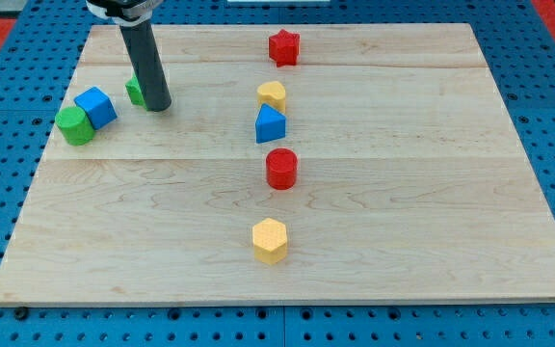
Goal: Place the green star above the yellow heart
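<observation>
The green star (136, 92) lies at the view's upper left, mostly hidden behind my rod. My tip (157, 105) rests on the board right against the star's right side. The yellow heart (272, 94) lies near the top centre, well to the right of my tip. A red star (283, 47) sits above the heart, near the board's top edge.
A blue triangle (270, 124) sits just below the heart, then a red cylinder (281, 169) and a yellow hexagon (270, 240) further down. A blue cube (95, 107) and a green cylinder (75, 126) lie at the left. The wooden board (432, 193) ends on blue pegboard.
</observation>
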{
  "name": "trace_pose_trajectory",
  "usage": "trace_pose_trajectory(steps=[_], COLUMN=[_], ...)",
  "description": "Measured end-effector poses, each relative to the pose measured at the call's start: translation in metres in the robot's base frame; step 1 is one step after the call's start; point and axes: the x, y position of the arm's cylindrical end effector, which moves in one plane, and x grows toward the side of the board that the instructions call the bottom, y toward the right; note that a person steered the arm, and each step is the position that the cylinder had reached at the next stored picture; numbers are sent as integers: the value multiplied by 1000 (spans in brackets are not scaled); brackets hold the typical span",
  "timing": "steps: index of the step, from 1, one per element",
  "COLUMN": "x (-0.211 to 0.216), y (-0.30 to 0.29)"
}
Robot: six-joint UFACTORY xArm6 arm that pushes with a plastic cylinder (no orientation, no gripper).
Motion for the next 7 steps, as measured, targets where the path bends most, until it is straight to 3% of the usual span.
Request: trace_pose_trajectory(steps=[1,2,4,5,6,7], x=[4,39,-23,-31,-37,-71], y=[11,-12,-20,-25,-61,-101])
